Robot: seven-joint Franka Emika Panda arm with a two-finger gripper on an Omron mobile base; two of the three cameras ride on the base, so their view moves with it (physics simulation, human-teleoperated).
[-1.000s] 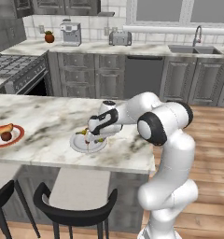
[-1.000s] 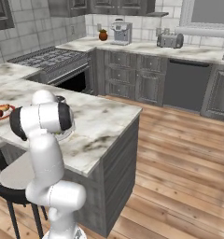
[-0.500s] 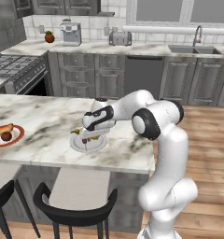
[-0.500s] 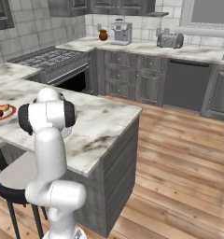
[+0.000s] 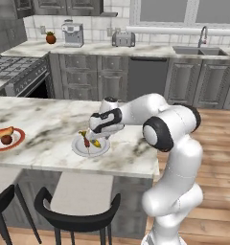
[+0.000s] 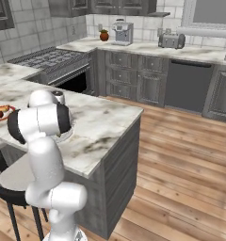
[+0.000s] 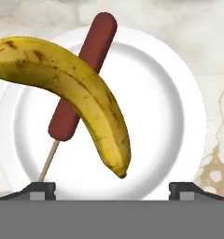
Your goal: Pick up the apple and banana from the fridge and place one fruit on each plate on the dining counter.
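Left to right on the dining counter (image 5: 50, 129): the red-rimmed plate (image 5: 17, 142) sits at the far left edge, carrying the dark red apple (image 5: 6, 139) just beside a brown hot-dog-like roll (image 5: 3, 132); well to its right is the pale plate (image 5: 76, 147), with the gripper (image 5: 98, 136) poised directly above it. In the hand view the two finger tips (image 7: 39, 189) stand wide apart at the frame's bottom corners with nothing between them, so the jaws are spread and hold nothing. The banana (image 7: 74, 91) lies over the white plate (image 7: 174, 107), crossing on top of a red-brown sausage on a thin stick (image 7: 81, 77). Risk, as a judgement: the banana appears propped on the sausage rather than flat, so it may rock or slide toward the rim if the fingers brush it when lifting away; a straight upward retreat looks safest. Its stem end also reaches out to the plate's rim on the left of the hand view, which leaves little margin. Appearance of banana: curved, yellow, freckled with brown spots, dark tip at the lower end. Both fruits appear placed, one per plate.
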